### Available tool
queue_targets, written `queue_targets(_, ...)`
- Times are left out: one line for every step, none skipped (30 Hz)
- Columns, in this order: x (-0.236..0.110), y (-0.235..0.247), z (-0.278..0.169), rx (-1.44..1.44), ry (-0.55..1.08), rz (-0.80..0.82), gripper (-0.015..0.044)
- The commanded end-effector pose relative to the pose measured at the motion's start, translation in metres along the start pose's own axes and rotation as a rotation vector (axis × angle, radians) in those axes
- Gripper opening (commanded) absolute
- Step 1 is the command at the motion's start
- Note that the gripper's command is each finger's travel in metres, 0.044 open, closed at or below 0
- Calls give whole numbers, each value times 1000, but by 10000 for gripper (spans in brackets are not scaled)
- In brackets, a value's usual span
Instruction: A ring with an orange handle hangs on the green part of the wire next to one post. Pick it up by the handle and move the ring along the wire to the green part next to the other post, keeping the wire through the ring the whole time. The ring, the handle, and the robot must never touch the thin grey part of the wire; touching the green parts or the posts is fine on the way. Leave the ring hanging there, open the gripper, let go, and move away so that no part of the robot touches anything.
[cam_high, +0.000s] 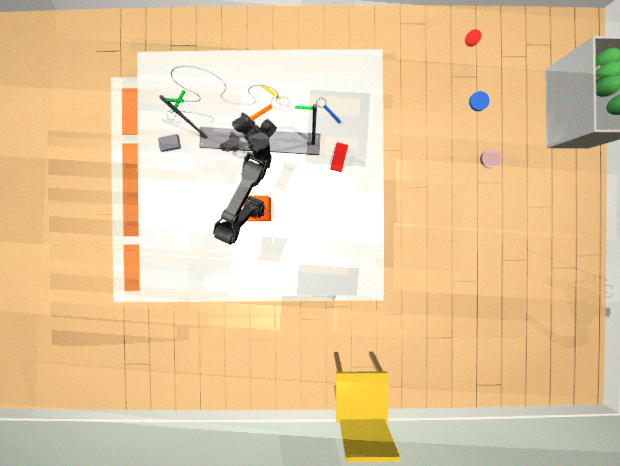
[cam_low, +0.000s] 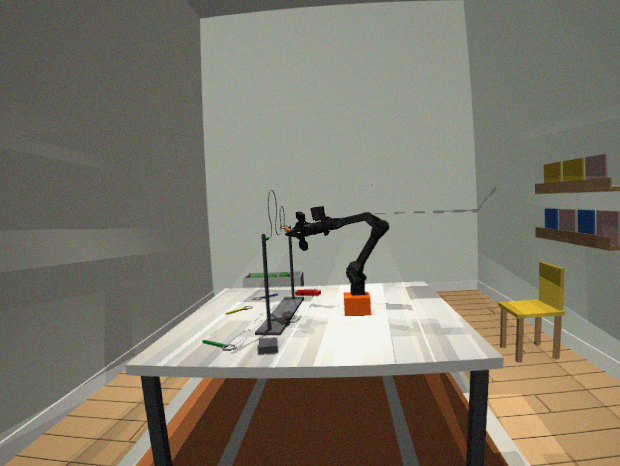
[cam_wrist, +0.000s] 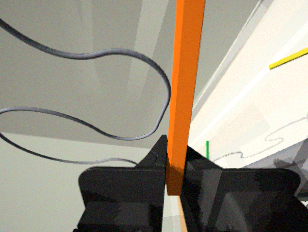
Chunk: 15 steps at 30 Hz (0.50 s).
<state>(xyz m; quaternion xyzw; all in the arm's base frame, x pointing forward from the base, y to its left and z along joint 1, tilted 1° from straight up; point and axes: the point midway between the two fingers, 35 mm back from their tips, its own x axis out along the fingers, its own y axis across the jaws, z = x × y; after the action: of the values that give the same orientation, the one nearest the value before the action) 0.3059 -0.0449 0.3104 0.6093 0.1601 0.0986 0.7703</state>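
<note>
My gripper (cam_high: 248, 120) (cam_low: 290, 229) (cam_wrist: 167, 139) is shut on the lower end of the orange handle (cam_high: 260, 112) (cam_wrist: 185, 85). It holds the handle high above the grey base plate (cam_high: 293, 141). The handle's ring end reaches toward the wire just left of the green part (cam_high: 303, 106) by the right post (cam_high: 314, 122); the ring itself is out of the wrist view. The thin grey wire (cam_high: 200, 71) (cam_wrist: 107, 52) (cam_low: 272, 207) loops away to the left post (cam_high: 182, 116) and its green part (cam_low: 267, 239). I cannot tell whether the ring touches the wire.
Spare rings with yellow (cam_high: 269, 90) (cam_low: 234, 310), blue (cam_high: 331, 114) and green (cam_low: 214, 343) handles lie on the table. A red block (cam_high: 339, 156) (cam_low: 307, 292) and a grey block (cam_high: 168, 143) (cam_low: 267, 344) lie near the base plate. The arm's orange base (cam_high: 264, 207) (cam_low: 356, 304) stands mid-table.
</note>
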Motion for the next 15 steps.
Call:
queue_targets(-1, 10, -1, 20, 2, 26, -150)
queue_targets(-1, 12, -1, 30, 2, 32, -150)
queue_targets(-1, 14, -1, 40, 2, 37, -150)
queue_targets(-1, 15, 0, 49, 2, 42, -150)
queue_targets(-2, 17, 0, 59, 2, 47, -150)
queue_targets(-2, 19, 0, 69, 2, 52, -150)
queue_targets(-2, 21, 0, 78, 2, 58, -150)
queue_targets(-2, 22, 0, 88, 2, 63, -150)
queue_targets(-2, 24, 0, 98, 2, 68, -150)
queue_targets(-2, 26, 0, 108, 2, 73, -150)
queue_targets(-2, 28, 1, 118, 3, 79, -150)
queue_targets(-2, 30, 1, 128, 3, 84, -150)
queue_targets(-3, 32, 1, 138, 3, 89, -150)
queue_targets(-3, 33, 1, 148, 3, 95, -150)
queue_targets(-3, 35, 2, 158, 3, 100, -150)
